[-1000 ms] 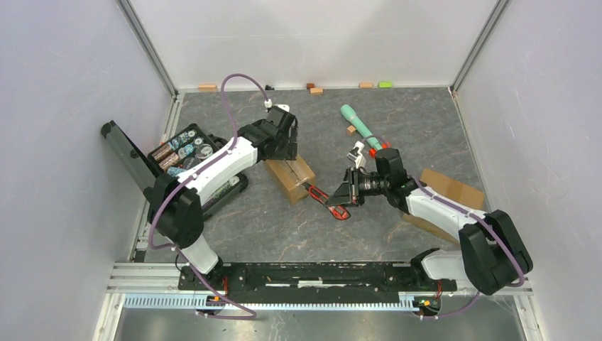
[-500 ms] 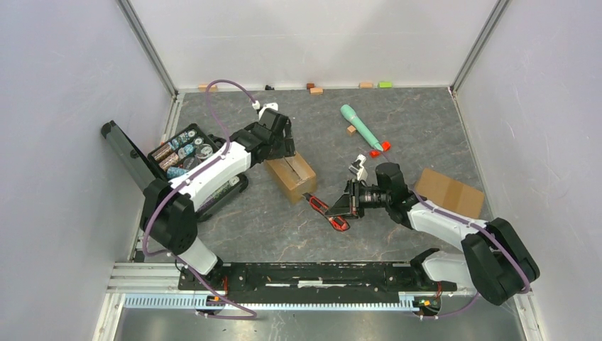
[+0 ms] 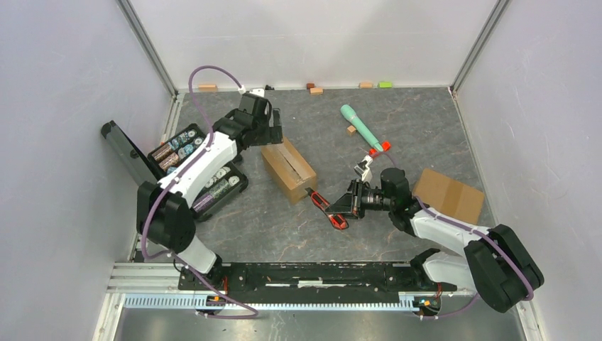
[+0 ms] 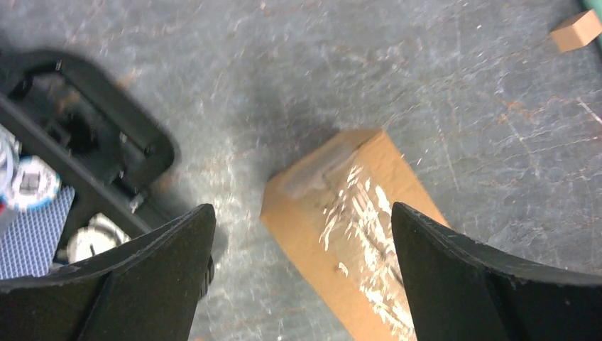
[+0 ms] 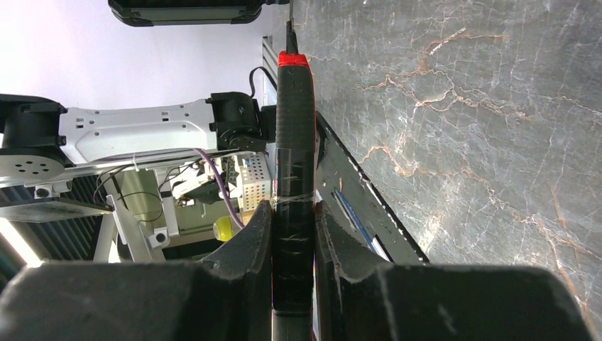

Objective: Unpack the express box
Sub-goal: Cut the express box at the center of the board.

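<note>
Left wrist view: my left claw (image 4: pixel 299 213) hangs wide open.
Express box (image 4: pixel 355 234) lies just below, one end framed between my spread fingers, untouched; my right claw (image 5: pixel 293 213) clamps the cutter (image 5: pixel 294 128).

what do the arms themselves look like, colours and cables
Both arms are alike: the left arm and right arm have white link shells with chunky black joints and black bases. A purple cable runs along each. The fingers are matte black, broad and rounded. No markings are legible.
</note>
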You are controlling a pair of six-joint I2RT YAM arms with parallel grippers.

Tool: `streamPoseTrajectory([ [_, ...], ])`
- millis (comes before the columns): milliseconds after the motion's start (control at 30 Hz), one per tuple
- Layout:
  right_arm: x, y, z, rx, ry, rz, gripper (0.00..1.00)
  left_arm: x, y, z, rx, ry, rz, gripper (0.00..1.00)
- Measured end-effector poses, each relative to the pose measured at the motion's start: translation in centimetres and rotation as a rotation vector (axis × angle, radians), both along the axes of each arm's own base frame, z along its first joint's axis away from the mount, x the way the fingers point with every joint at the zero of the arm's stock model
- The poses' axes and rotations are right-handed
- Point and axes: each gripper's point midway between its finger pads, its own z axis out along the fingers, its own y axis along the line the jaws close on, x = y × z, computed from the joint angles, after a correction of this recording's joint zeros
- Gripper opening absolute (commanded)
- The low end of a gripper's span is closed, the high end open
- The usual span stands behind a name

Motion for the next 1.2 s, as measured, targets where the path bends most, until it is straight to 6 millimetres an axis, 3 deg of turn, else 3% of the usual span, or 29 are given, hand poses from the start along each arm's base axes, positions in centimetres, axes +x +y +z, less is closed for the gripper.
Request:
streamPoseTrajectory([
  [100,0.0,0.0,0.0,0.005,0.006,-0.003,0.00,2.1,-0.4,0.3,0.004,-0.018,-0.063,1.00],
  [267,-0.1,0.0,0.0,0.010,0.003,-0.005,0.00,3.3,-2.8,-2.9,-0.043,0.031,-0.193,1.00],
  [367,-0.3,-0.1,-0.4,0.010,0.008,-0.004,0.00,2.7,-3.9,-4.6,-0.102,0.070,-0.236,1.00],
  [467,-0.6,-0.3,-0.8,0.008,0.018,-0.005,0.00,2.3,-4.4,-5.0,-0.169,0.065,-0.218,1.00],
  [633,-1.5,-0.7,-0.9,0.018,0.022,-0.006,0.00,-0.1,-3.9,-5.3,-0.264,0.082,-0.109,0.99],
  [800,-2.1,-1.1,0.3,0.044,-0.019,-0.006,0.00,-2.1,-3.4,-5.7,-0.304,0.101,-0.024,0.98],
  [1200,-2.3,-1.4,0.0,0.014,-0.009,-0.017,0.00,-2.8,-2.9,-5.6,-0.300,0.089,0.035,0.99],
])
